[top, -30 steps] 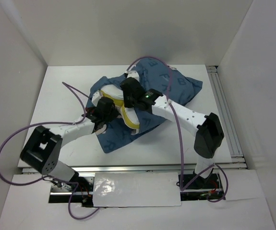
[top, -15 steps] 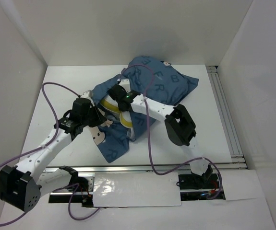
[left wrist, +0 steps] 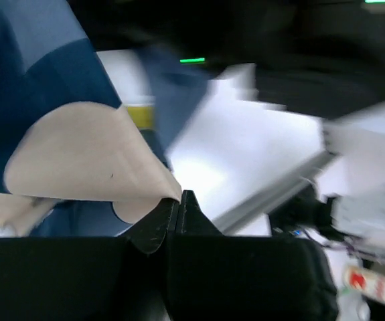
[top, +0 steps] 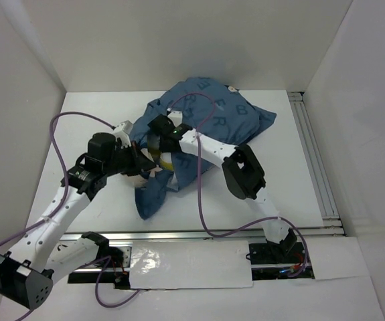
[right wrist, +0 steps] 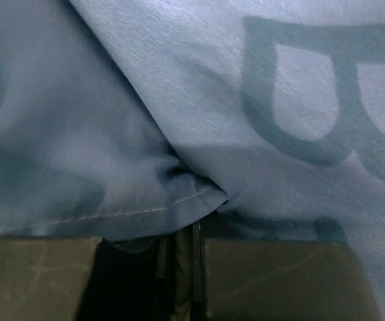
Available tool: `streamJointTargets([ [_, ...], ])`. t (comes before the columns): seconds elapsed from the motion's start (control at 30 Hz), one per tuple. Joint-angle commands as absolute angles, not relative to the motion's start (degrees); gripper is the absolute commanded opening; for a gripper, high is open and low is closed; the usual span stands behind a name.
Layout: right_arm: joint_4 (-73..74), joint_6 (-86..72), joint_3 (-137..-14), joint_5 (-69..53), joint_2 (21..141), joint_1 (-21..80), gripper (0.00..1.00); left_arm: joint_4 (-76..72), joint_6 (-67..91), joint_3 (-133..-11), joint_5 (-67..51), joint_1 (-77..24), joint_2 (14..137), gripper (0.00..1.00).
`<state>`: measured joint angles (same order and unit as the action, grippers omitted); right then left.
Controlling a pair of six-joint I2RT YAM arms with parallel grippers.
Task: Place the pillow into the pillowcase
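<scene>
The dusty-blue pillowcase [top: 219, 114] lies bunched at the back middle of the table, with a loose flap hanging toward the front [top: 153, 197]. The pillow is almost wholly inside it; only a bit of its yellow band [top: 167, 159] shows at the opening. My left gripper [top: 145, 170] is shut on the pillowcase edge, and in the left wrist view a cream printed patch [left wrist: 85, 157] is pinched between the closed jaws [left wrist: 179, 200]. My right gripper [top: 157, 127] is shut on the pillowcase hem [right wrist: 145, 210] at the upper side of the opening [right wrist: 182, 234].
A metal rail [top: 311, 154] runs along the table's right side and another [top: 199, 234] along the front edge. White walls enclose the table on three sides. Purple cables [top: 68, 124] loop above both arms.
Both grippers moved slightly left and toward the front with the pillowcase edge. The cloth now covers most of the pillow, so less white and yellow shows. The left arm has stretched out.
</scene>
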<state>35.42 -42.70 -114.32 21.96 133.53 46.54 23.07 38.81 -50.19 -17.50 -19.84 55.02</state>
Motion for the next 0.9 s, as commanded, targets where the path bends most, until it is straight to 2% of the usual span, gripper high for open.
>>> streamJointTargets([
  [0.0, 31.28, -48.33, -113.55, 25.32, 143.25, 45.88, 0.00, 20.21, 37.18, -58.52, -31.64, -20.48, 49.84, 0.00],
  [0.07, 31.82, -48.34, -112.77, 25.31, 143.26, 46.67, 0.00, 22.13, 36.57, -59.58, -28.93, -20.48, 48.70, 0.00],
  [0.13, 31.29, -48.34, -109.53, 27.31, 140.02, 48.07, 0.00, 25.12, 37.09, -60.29, -20.16, -20.48, 48.69, 0.00],
  [0.17, 29.90, -47.73, -105.25, 28.29, 138.36, 48.60, 0.00, 26.27, 37.87, -60.29, -17.95, -20.48, 49.30, 0.05],
  [0.23, 29.27, -47.02, -101.18, 29.00, 132.67, 49.31, 0.07, 27.59, 39.28, -58.02, -13.90, -20.48, 50.00, 0.11],
  [0.27, 27.79, -45.80, -97.42, 27.79, 130.54, 49.31, 0.16, 27.60, 39.29, -57.05, -13.02, -20.48, 50.01, 0.21],
  [0.33, 26.46, -43.26, -93.88, 24.63, 123.53, 49.31, 0.26, 28.47, 40.86, -55.55, -9.52, -20.48, 51.58, 0.33],
  [0.37, 24.19, -41.85, -91.95, 23.30, 121.05, 49.31, 0.31, 30.74, 41.48, -54.94, -7.67, -20.48, 52.11, 0.42],
  [0.4, 23.13, -40.62, -88.28, 22.25, 118.50, 49.83, 0.42, 32.24, 42.18, -54.93, -5.82, -20.48, 52.12, 0.53],
  [0.47, 20.23, -36.58, -85.27, 18.48, 111.06, 49.83, 0.50, 34.71, 44.20, -54.93, -0.46, -19.87, 53.52, 0.64],
  [0.53, 18.38, -34.29, -80.26, 17.93, 106.11, 50.97, 0.66, 36.12, 45.08, -54.93, 2.88, -19.86, 53.53, 0.76],
  [0.63, 13.98, -31.92, -74.19, 14.34, 97.75, 50.98, 0.83, 36.12, 45.61, -54.93, 6.31, -19.34, 54.13, 0.83],
  [0.77, 12.57, -27.96, -72.77, 9.24, 93.69, 51.50, 0.84, 34.38, 45.62, -54.93, 7.56, -19.34, 57.03, 0.81],
  [0.87, 11.96, -24.45, -74.27, 8.01, 93.69, 51.50, 0.83, 30.42, 43.95, -53.71, 3.09, -19.34, 60.99, 0.76],
])
